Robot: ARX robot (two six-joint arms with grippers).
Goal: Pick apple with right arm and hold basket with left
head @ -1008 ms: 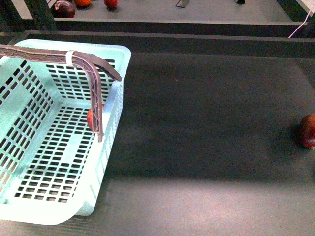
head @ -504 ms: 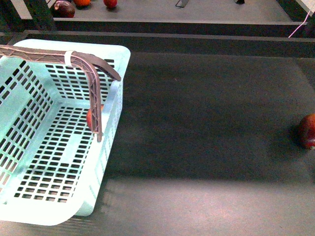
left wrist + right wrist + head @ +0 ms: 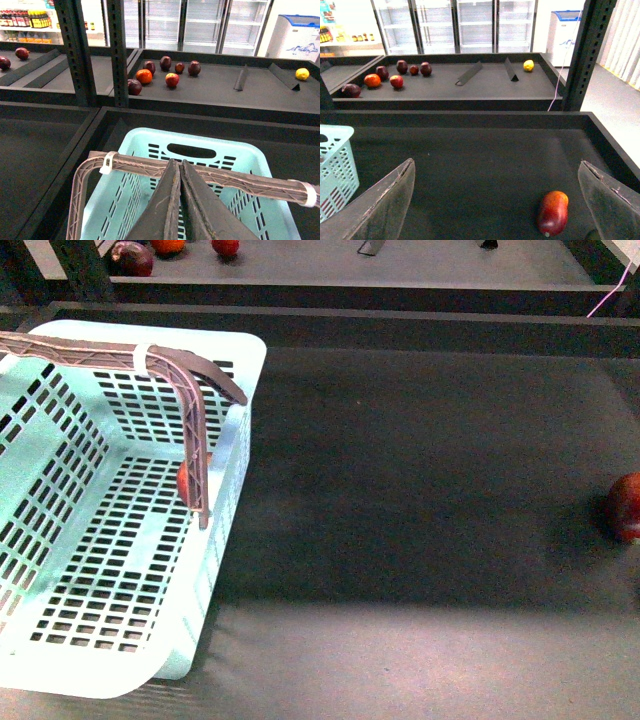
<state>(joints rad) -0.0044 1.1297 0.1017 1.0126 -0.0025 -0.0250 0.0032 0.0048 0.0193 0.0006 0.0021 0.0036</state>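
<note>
The pale aqua basket (image 3: pixel 232 470) stands at the left of the dark bin. Its grey-brown handle (image 3: pixel 235 181), with a white band (image 3: pixel 106 162), is up. My left gripper (image 3: pixel 176 163) is shut on the handle's middle, above the basket (image 3: pixel 200 139). A red apple (image 3: pixel 552 212) with a yellow-orange end lies on the dark floor, also seen at the right edge as the apple (image 3: pixel 627 508). My right gripper (image 3: pixel 496 162) is open, hanging back from the apple, which sits nearer one finger (image 3: pixel 607 200). Neither gripper shows in the front view.
Something small and red (image 3: pixel 183 481) lies in the basket, half hidden by the handle (image 3: pixel 192 435). The back shelf holds several fruits (image 3: pixel 171 79), a lemon (image 3: pixel 528 65) and dividers (image 3: pixel 469 73). Metal posts (image 3: pixel 75 50) and the bin's raised wall (image 3: pixel 470 118) border the space.
</note>
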